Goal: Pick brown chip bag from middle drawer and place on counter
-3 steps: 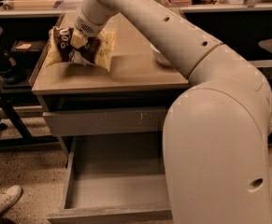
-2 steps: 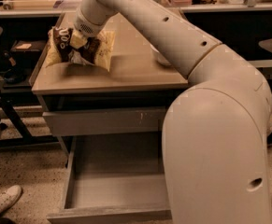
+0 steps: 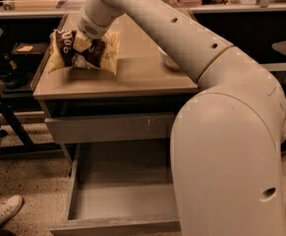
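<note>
Since the brown chip bag (image 3: 104, 52) already rests with its lower edge on the desk (image 3: 132, 77), at the far left part of the top, the task stands at its last step: the placing. The pincer (image 3: 82, 43) sits at the crumpled middle of the bag and is opening to release it, while the foil is gathered around the tip. The middle drawer (image 3: 123, 203) stands pulled out at the near side below, and its grey inside shows nothing in it. The closed drawer front (image 3: 108, 127) above it bears small scuff marks. The next move calls for finishing the opening of the pincer to release the bag, then lifting the arm straight up and away, so that the bag is not dragged toward the left edge of the desk. A white bowl (image 3: 165, 61) shows partly behind the arm, to the right of the bag and apart from it. White script lettering runs across the dark brown part of the bag, but creases and the pincer break it up; no brand name or other writing can be read.
</note>
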`<state>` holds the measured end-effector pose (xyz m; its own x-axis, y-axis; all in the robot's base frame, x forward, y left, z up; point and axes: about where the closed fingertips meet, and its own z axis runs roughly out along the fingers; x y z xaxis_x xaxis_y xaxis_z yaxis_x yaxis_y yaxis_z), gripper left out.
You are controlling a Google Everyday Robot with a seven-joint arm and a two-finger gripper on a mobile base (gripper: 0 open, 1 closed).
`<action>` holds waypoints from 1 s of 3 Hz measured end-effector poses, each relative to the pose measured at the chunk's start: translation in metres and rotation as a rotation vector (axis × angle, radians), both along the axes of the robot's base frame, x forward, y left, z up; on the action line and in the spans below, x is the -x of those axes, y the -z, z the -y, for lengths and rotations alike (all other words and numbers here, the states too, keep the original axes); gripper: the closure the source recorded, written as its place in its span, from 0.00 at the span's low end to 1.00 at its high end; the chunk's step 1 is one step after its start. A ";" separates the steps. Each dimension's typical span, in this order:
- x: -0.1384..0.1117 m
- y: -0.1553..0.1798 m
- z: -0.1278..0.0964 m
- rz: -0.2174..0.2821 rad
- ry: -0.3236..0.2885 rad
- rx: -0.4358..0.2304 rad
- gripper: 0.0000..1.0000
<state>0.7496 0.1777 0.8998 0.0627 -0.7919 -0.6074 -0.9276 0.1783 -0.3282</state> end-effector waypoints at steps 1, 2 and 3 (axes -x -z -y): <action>0.000 0.000 0.000 0.000 0.000 0.000 0.12; 0.000 0.000 0.000 0.000 0.000 0.000 0.00; 0.001 -0.002 0.000 -0.010 0.002 0.002 0.00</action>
